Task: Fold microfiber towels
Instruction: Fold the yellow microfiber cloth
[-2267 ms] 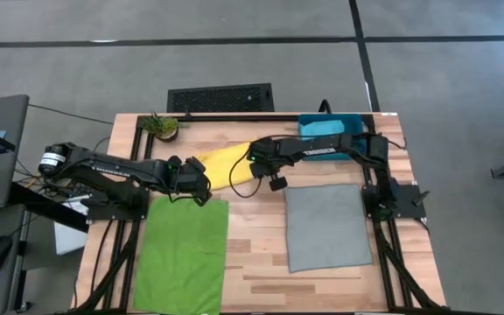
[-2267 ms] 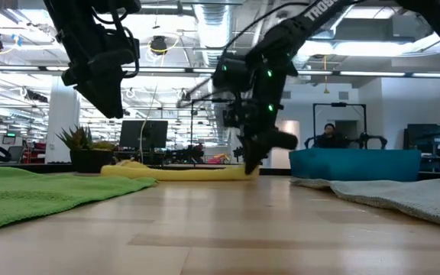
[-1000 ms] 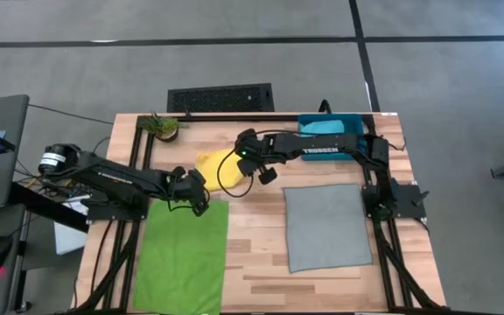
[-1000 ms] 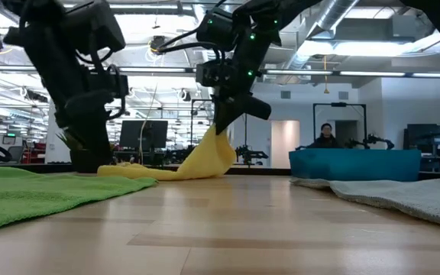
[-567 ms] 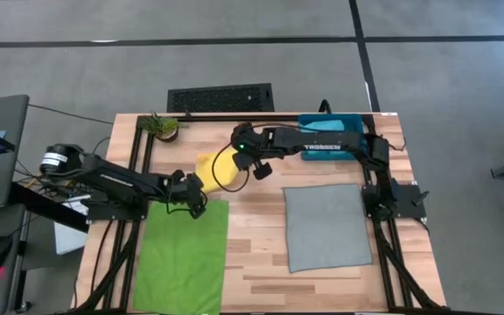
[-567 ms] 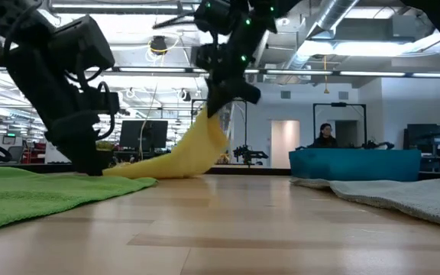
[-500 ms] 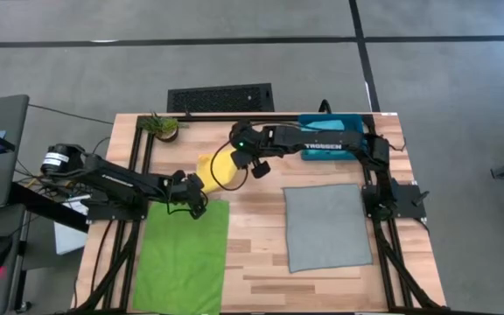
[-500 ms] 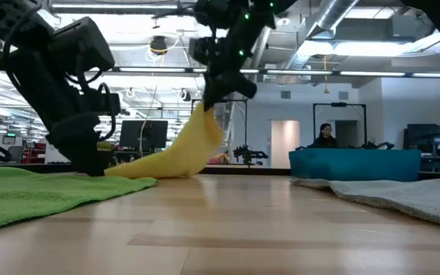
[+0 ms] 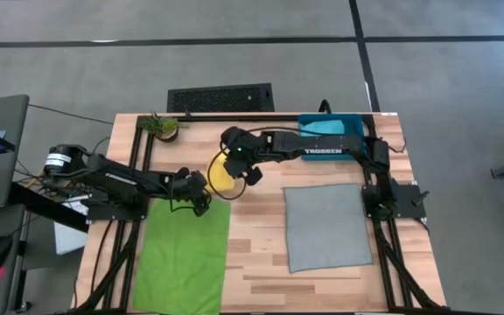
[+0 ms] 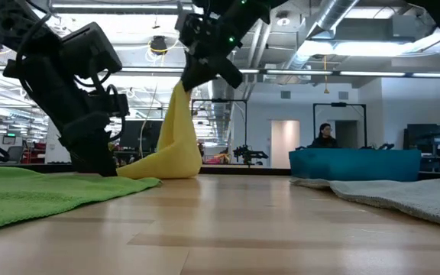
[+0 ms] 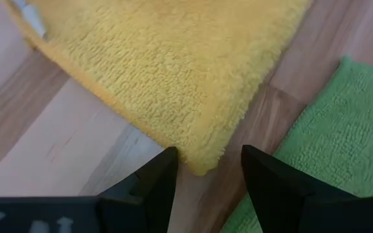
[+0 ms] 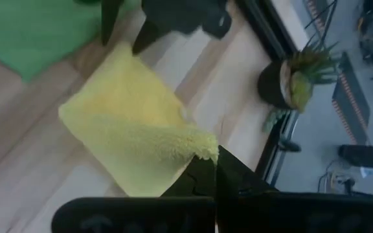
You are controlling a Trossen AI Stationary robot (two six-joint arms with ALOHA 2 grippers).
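- Yellow towel (image 9: 220,172), mid-fold: my R gripper (image 12: 207,169), pinched shut on one corner, holds it lifted over the rest.
- L gripper (image 11: 203,169): fingers wide apart, straddling the towel's near corner on the table, just beside the green towel (image 9: 182,254); nothing clamped.
- Grey towel (image 9: 325,226): flat, unfolded, on my R side.
- Blue towel (image 9: 326,128): in the bin (image 9: 353,122).
- Progress (est.): early; no fold finished, all four towels left.
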